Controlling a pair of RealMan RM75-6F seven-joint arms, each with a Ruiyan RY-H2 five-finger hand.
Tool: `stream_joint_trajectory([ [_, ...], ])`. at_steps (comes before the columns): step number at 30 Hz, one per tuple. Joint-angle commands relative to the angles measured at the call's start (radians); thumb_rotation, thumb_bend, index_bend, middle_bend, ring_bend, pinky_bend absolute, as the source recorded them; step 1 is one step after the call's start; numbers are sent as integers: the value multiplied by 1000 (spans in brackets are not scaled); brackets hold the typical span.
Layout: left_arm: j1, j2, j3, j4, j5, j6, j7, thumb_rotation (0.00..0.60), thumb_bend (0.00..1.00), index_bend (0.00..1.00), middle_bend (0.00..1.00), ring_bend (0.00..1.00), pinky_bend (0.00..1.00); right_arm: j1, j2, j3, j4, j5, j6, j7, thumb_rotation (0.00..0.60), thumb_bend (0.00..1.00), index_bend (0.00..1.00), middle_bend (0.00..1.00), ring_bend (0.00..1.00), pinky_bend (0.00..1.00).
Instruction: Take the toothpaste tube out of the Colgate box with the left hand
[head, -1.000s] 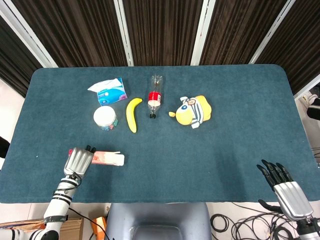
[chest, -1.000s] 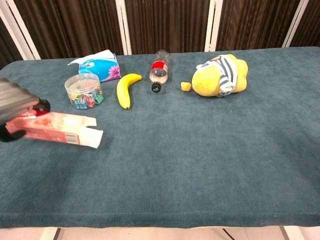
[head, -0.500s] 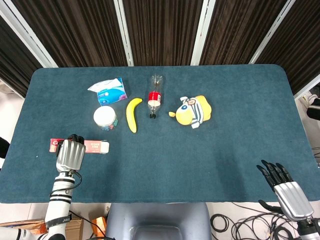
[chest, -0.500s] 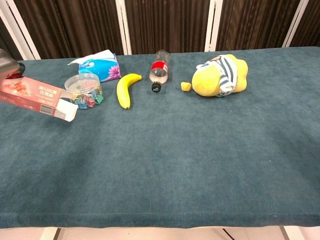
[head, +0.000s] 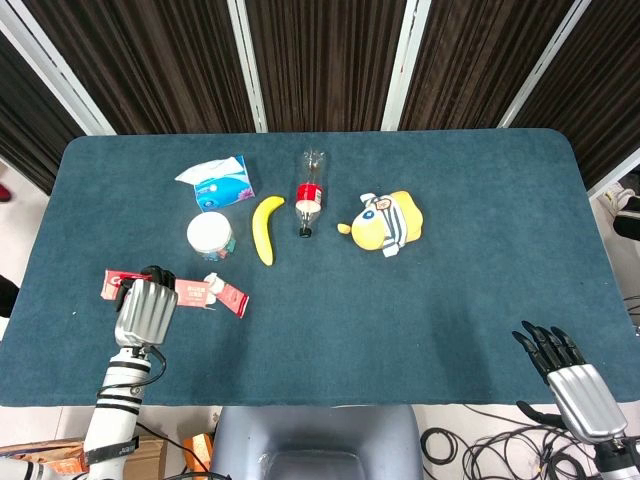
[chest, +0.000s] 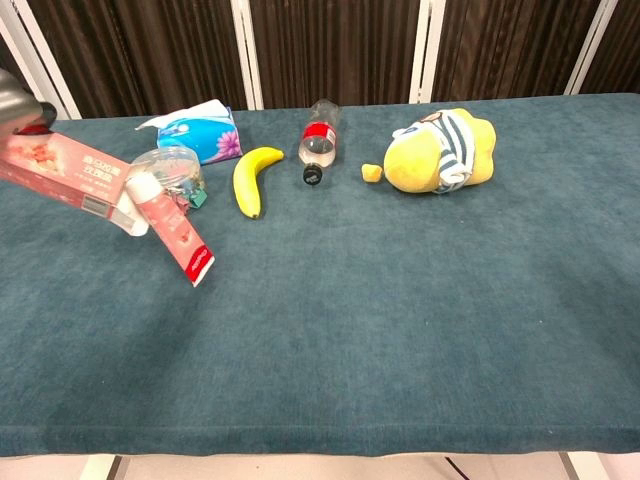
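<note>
My left hand (head: 146, 310) grips the red Colgate box (head: 115, 286) near its closed end. In the chest view the box (chest: 62, 167) is held above the table, tilted with its open end down to the right, and only a bit of the hand (chest: 18, 103) shows at the left edge. The toothpaste tube (head: 228, 296), red with a white cap, lies just outside the box's open end. In the chest view the tube (chest: 172, 228) slants down with its crimped end lowest; whether it touches the cloth is unclear. My right hand (head: 562, 367) hangs off the table's front right, fingers spread, holding nothing.
Behind the box stand a clear jar of clips (head: 210, 236) and a blue tissue pack (head: 218, 182). A banana (head: 266, 228), a lying bottle (head: 310, 193) and a yellow plush toy (head: 385, 223) sit mid-table on the blue cloth (head: 450, 280).
The left hand carried the box left and up off the table, then tipped its open end down. The toothpaste tube has slid out of the box.
</note>
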Motion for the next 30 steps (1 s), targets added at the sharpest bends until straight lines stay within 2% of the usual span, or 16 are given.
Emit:
stream_joint_trajectory([
  [1,5,18,-1,26,62,26,-25,600,477,479,511,873,867,0,0,0,0,1,-2,-1,600,95,29,0,46,67],
  [6,26,25,-17,156,238,76,-149,600,469,471,506,873,874,4,-1,-3,-2,1,-14,-10,600,95,29,0,46,67],
  [9,54,26,-33,199,289,80,-270,600,462,469,500,873,879,5,-2,-2,-5,5,-18,-15,600,95,29,0,46,67],
  [14,108,42,-31,180,293,28,-455,600,456,468,497,873,882,5,-3,-2,-9,8,-24,-24,600,95,29,0,46,67],
  [18,149,61,16,137,255,-88,-602,600,457,468,496,873,884,6,-3,-2,-10,10,-27,-28,600,95,30,0,46,67],
  [22,183,40,66,184,252,-216,-772,600,456,468,493,872,885,7,-3,-2,-11,11,-30,-30,600,95,30,0,46,67],
  [24,193,5,70,240,247,-256,-814,600,452,466,490,871,885,9,-2,-2,-13,12,-34,-30,600,95,30,0,46,67],
  [28,195,-12,68,268,242,-275,-823,600,424,447,468,863,880,10,-1,-2,-13,12,-36,-31,600,95,29,0,46,67],
  [30,194,-35,68,301,215,-318,-833,600,400,424,442,851,878,13,-1,-1,-13,17,-44,-34,600,95,30,0,46,67],
])
